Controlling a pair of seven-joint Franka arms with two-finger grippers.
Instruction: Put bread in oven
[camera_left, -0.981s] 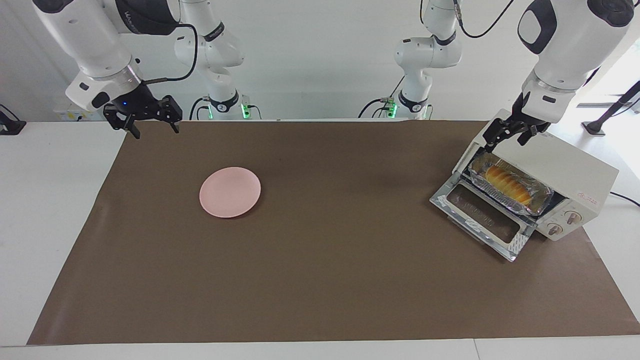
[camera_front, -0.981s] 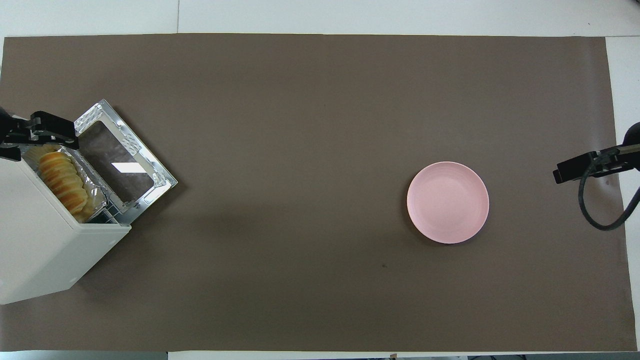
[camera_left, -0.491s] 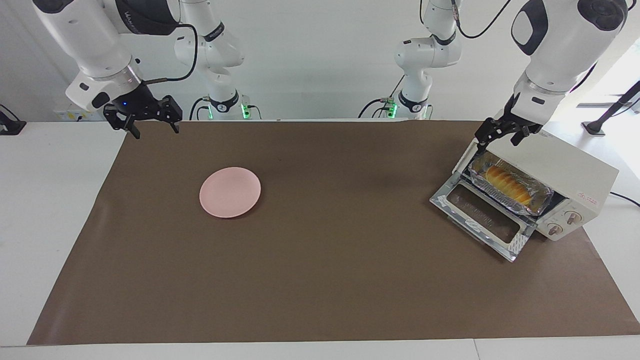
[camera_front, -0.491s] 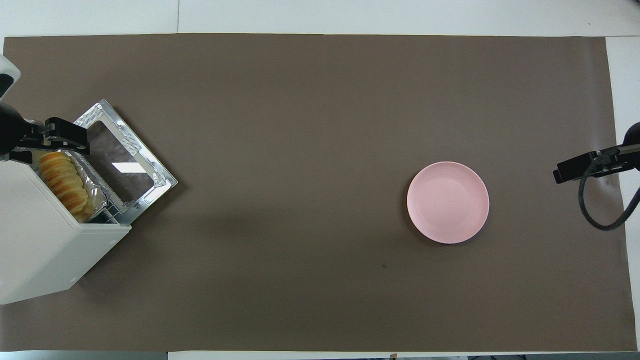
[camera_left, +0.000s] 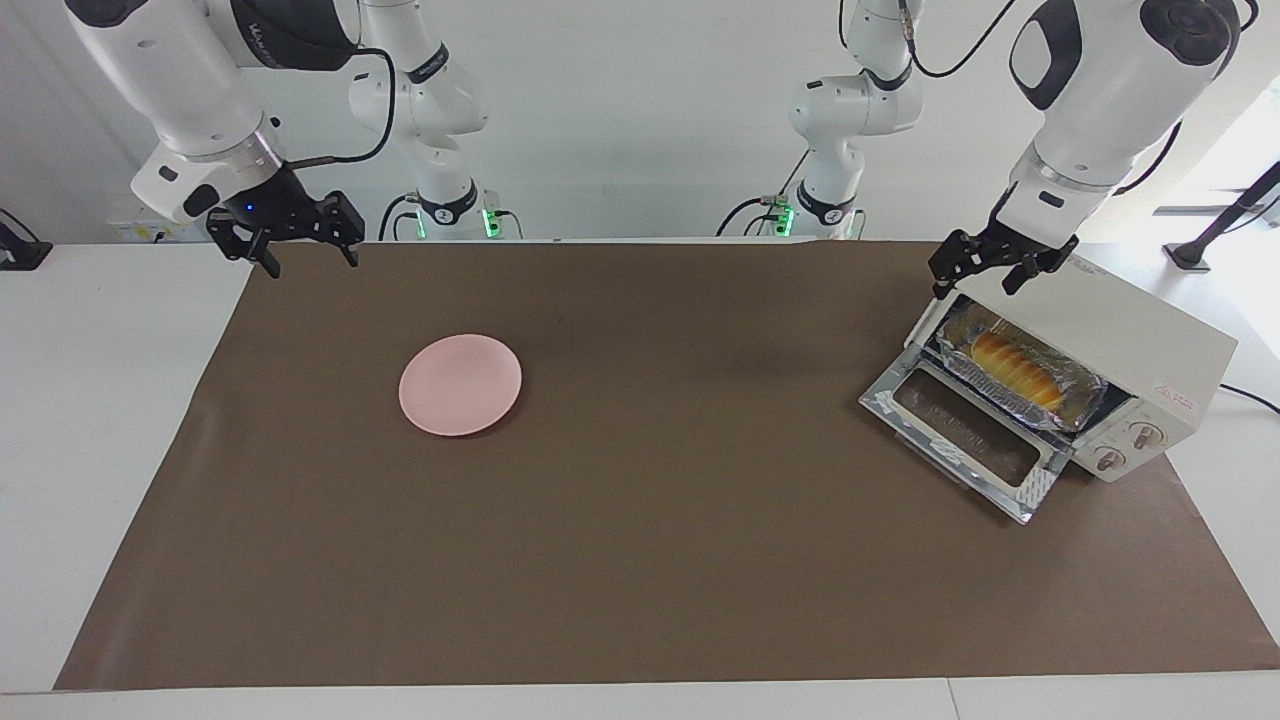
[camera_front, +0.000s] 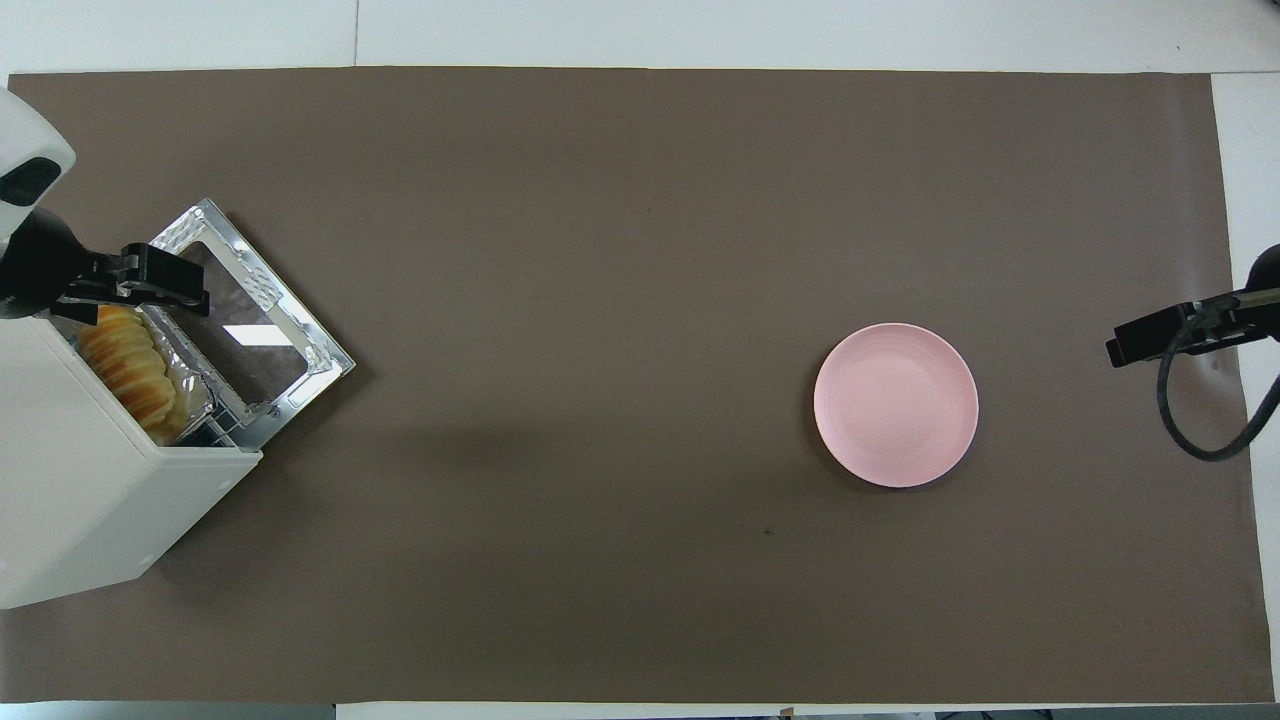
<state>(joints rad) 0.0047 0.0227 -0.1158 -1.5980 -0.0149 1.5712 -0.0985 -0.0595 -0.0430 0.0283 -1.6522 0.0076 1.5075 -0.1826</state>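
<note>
The cream-white oven (camera_left: 1130, 335) stands at the left arm's end of the table, its glass door (camera_left: 960, 440) dropped open. The golden bread (camera_left: 1015, 365) lies in a silver foil tray (camera_left: 1085, 388) on the rack in the oven's mouth. It also shows in the overhead view (camera_front: 125, 365), as does the oven (camera_front: 80, 510). My left gripper (camera_left: 973, 283) is open and empty, up in the air over the oven's top corner and clear of the bread. My right gripper (camera_left: 312, 262) is open and empty, waiting over the mat's edge at the right arm's end.
A round pink plate (camera_left: 460, 385) sits on the brown mat toward the right arm's end; it also shows in the overhead view (camera_front: 895, 405). The open door (camera_front: 250, 320) juts out onto the mat.
My left gripper has drifted toward the table's middle, still open and empty. The bread, tray and right arm have not moved.
</note>
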